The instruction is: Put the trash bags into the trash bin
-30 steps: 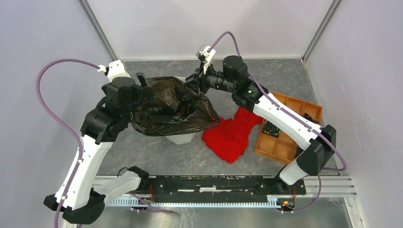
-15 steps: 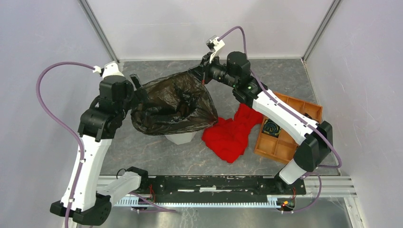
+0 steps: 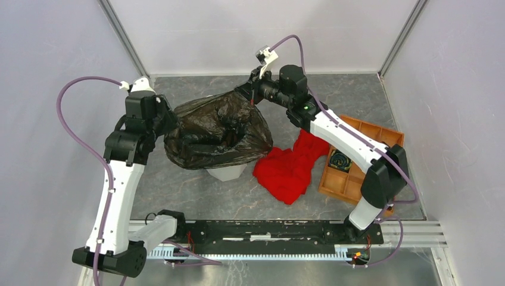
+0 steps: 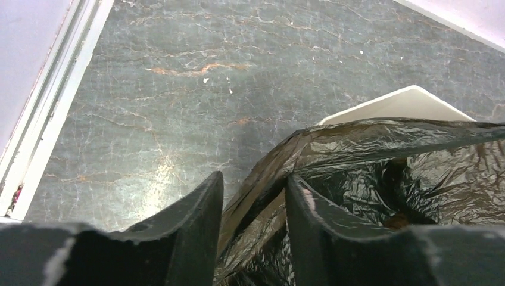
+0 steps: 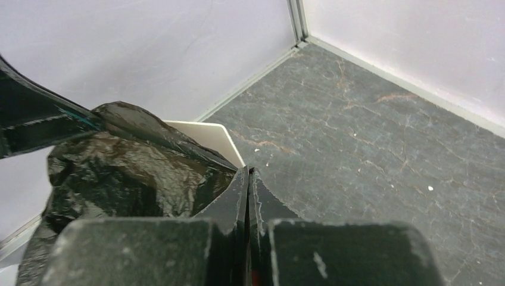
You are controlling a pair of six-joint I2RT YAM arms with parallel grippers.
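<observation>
- At the left gripper (image 4: 253, 186): a narrow gap, packed with a bunched fold of the trash bag (image 4: 381, 155) and still closing on that film.
- At the right gripper (image 5: 248, 174): fingers pressed together on a thin edge of the bag, with the pinched bit itself barely visible.
- Stretched open between both grippers, draped over the trash bin (image 3: 226, 173).
- Just beyond the left gripper's fingers: one white corner of the bin's rim, the rest buried under black film.
- Just ahead of the right gripper: another rim corner, walls hidden.
- From above: only the bin's near side peeking out below the bag, on the table (image 3: 196, 196).
- Bag's inside: too dark to read.
</observation>
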